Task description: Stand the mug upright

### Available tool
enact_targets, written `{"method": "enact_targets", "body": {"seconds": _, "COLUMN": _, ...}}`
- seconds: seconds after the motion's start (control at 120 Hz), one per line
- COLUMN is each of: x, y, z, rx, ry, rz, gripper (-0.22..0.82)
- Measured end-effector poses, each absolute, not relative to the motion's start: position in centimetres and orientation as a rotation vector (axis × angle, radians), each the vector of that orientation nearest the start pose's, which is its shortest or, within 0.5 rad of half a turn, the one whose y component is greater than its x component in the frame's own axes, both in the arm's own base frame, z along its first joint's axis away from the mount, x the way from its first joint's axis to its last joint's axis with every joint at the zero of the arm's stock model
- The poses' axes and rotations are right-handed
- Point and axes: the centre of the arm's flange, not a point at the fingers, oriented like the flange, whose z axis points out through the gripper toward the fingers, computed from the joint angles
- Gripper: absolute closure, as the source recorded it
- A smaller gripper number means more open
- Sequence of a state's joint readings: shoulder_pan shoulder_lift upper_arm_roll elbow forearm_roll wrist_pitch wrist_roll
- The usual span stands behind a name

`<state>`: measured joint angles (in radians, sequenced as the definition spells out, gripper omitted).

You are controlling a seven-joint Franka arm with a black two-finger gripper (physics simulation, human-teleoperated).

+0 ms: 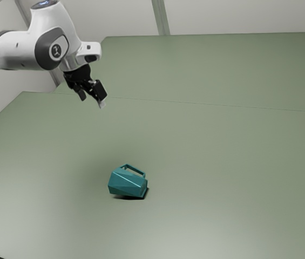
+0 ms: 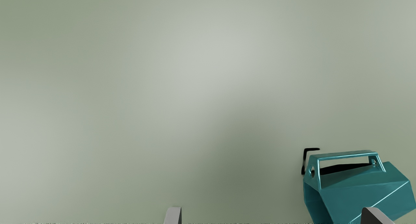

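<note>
Exterior view: a glossy, faceted teal mug (image 1: 128, 184) lies on its side on the flat green tabletop (image 1: 222, 162).
Above it hangs the black two-finger gripper (image 1: 92, 101); wrist view: released, grey-tipped fingers (image 2: 173, 216) wide apart, one overlapping the mug.

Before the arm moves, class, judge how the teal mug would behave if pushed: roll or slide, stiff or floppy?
The mug would probably slide or rock rather than roll freely, as its sides are flat facets. Its protruding handle should also hinder a full roll. The crisp, straight edges suggest a stiff body.
</note>
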<state>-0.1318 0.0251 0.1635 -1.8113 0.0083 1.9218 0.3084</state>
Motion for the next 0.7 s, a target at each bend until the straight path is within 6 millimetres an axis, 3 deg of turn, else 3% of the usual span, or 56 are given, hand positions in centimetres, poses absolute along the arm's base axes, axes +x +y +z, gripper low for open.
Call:
{"method": "enact_targets", "body": {"seconds": 0.142, "x": 54.6, "y": 3.5, "z": 50.9, "rx": -3.130, "ry": 0.370, "rz": -0.105, "gripper": 0.00}}
{"method": "enact_targets", "body": {"seconds": 0.242, "x": 52.9, "y": 6.8, "z": 48.5, "rx": -3.263, "ry": 0.184, "rz": -0.092, "gripper": 0.00}}
{"method": "enact_targets", "body": {"seconds": 0.3, "x": 51.9, "y": 7.8, "z": 46.5, "rx": -3.344, "ry": 0.080, "rz": -0.063, "gripper": 0.00}}
{"method": "enact_targets", "body": {"seconds": 0.45, "x": 50.4, "y": 7.1, "z": 42.9, "rx": -3.501, "ry": -0.084, "rz": -0.006, "gripper": 0.00}}
{"method": "enact_targets", "body": {"seconds": 0.7, "x": 49.3, "y": 6.1, "z": 39.2, "rx": -3.652, "ry": -0.254, "rz": 0.070, "gripper": 0.00}}
